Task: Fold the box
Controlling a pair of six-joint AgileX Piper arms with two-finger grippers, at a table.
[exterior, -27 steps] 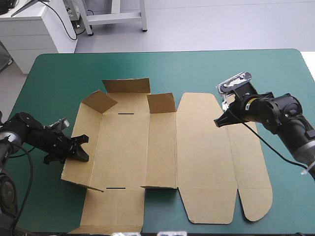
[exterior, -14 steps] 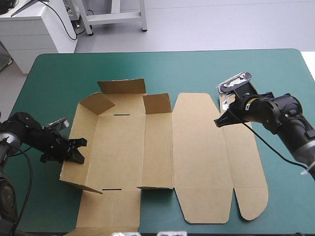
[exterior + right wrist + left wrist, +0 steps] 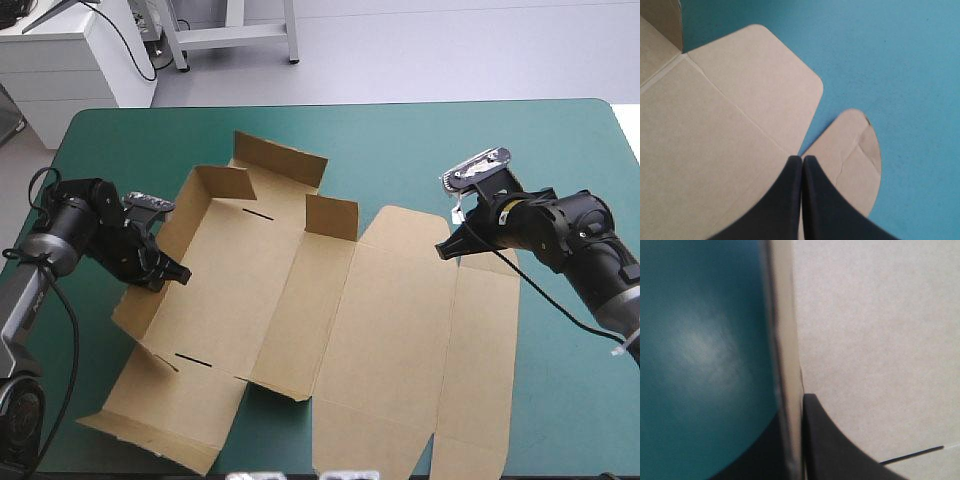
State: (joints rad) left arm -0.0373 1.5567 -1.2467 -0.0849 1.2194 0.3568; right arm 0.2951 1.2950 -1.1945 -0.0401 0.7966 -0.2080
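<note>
1. Box (image 3: 330,320): a cut brown sheet lying askew across the middle of the teal-green table (image 3: 420,140). It runs from the far left toward the near right, and its near corners reach the table's near edge.
2. The left wall (image 3: 150,262) is raised off the table. At the far end two short flaps (image 3: 225,183) stand up, with a tilted panel (image 3: 282,158) behind them. Two black slits (image 3: 258,214) mark the floor, one far and one near.
3. The left gripper (image 3: 170,271) pinches the left wall's top edge about halfway along. In the left wrist view the left gripper (image 3: 793,410) has the board edge-on in its grip, with one black finger (image 3: 835,450) on the inner face and the other on the table side.
4. The right gripper (image 3: 440,250) has its fingers pressed together in a point, holding nothing. It sits over the box's right part, where the broad lid (image 3: 390,330) meets the narrow strip (image 3: 487,330).
5. In the right wrist view the right gripper (image 3: 802,159) has its tip at the notch between the lid's rounded end (image 3: 750,90) and the strip's (image 3: 855,145). Whether it touches the board cannot be told.
</note>
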